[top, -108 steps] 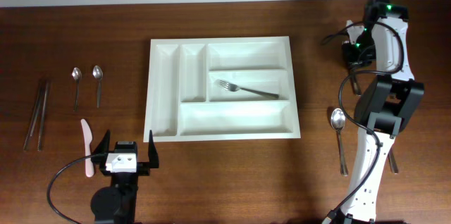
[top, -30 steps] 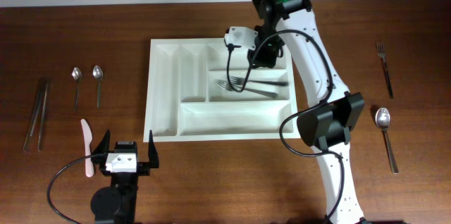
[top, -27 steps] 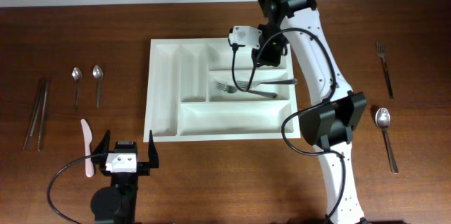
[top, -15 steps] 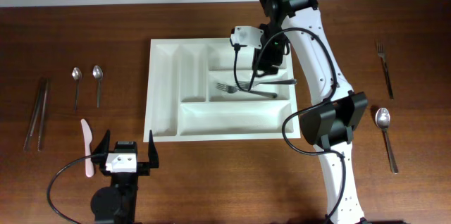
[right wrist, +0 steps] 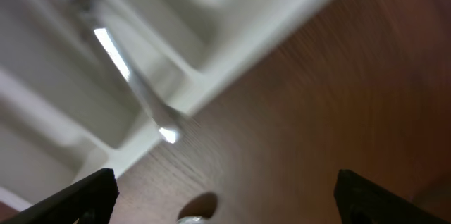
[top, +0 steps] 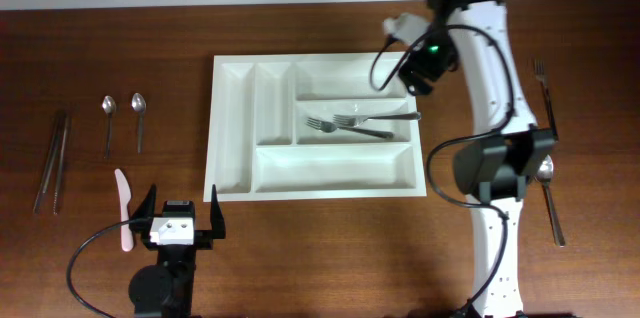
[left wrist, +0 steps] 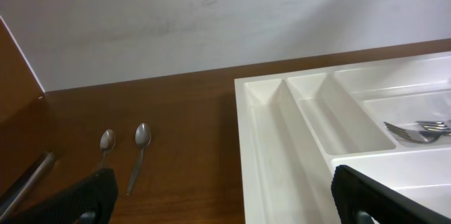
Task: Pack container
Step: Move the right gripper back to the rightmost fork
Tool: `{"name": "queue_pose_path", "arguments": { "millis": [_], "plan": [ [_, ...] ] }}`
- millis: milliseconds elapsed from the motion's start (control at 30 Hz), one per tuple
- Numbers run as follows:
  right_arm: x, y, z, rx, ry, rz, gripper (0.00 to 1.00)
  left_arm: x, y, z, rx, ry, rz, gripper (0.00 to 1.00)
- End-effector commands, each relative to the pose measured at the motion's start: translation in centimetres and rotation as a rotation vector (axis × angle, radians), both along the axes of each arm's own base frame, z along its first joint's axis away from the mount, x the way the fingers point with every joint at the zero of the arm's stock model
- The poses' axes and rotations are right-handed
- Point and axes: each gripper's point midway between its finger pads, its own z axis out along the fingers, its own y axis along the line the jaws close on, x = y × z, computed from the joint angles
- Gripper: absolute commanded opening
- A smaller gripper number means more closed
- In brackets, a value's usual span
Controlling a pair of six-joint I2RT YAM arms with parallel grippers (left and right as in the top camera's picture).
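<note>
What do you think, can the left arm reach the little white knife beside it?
Probably yes: the white knife lies flat right beside the open left tool, with nothing between them.

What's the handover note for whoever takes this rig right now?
Left gripper: fingers open, empty, parked at the table's near edge.
Right gripper: fingers open, empty, over the container's far right corner.
Container: mid-table.
Done: two forks lie in the middle long compartment, one handle reaching the right rim. The other compartments are empty.
Left to pack: on the left of the table, two spoons, dark sticks and a white knife; on the right, a fork and two spoons.
</note>
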Motion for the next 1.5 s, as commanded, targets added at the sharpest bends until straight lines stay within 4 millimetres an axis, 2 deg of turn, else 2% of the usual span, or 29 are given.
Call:
{"name": "queue_pose_path", "arguments": {
  "millis": [0,167,333,467,500,700,900,1033,1200,1333,1467],
  "plan": [
    [0.0,-3.3,1.6,0.019,-0.027,-0.317,0.99,0.0,0.1,-0.2,0.014,0.0,0.006,0.99],
    [0.1,-7.7,1.5,0.007,-0.034,-0.441,0.98,0.0,0.1,-0.2,0.013,0.0,0.006,0.99],
    [1.1,-14.0,1.4,-0.011,-0.099,-0.567,0.99,0.0,0.2,-0.2,0.014,0.0,0.006,0.99],
    [1.3,-17.2,1.4,0.05,-0.128,-0.641,0.99,0.0,0.2,-0.2,0.013,0.0,0.006,0.99],
    [1.4,-18.6,1.3,0.053,-0.14,-0.668,0.99,0.0,0.1,-0.2,0.014,0.0,0.006,0.99],
    [0.8,-23.6,-0.7,0.05,-0.133,-0.754,0.99,0.0,0.1,-0.2,0.014,0.0,0.006,0.99],
    [0.4,-26.1,-2.0,0.133,-0.132,-0.766,0.99,0.0,0.2,-0.2,0.013,0.0,0.006,0.99],
    [1.4,-27.3,-2.8,0.129,-0.169,-0.776,0.99,0.0,0.2,-0.2,0.013,0.0,0.006,0.99],
    [2.3,-28.5,-5.0,0.078,-0.178,-0.799,0.99,0.0,0.2,-0.2,0.013,0.0,0.006,0.99],
    [2.3,-28.7,-6.3,0.071,-0.157,-0.803,0.99,0.0,0.1,-0.2,0.014,0.0,0.006,0.99],
    [2.1,-28.7,-8.4,0.074,-0.116,-0.805,0.99,0.0,0.2,-0.2,0.014,0.0,0.006,0.99]
  ]
}}
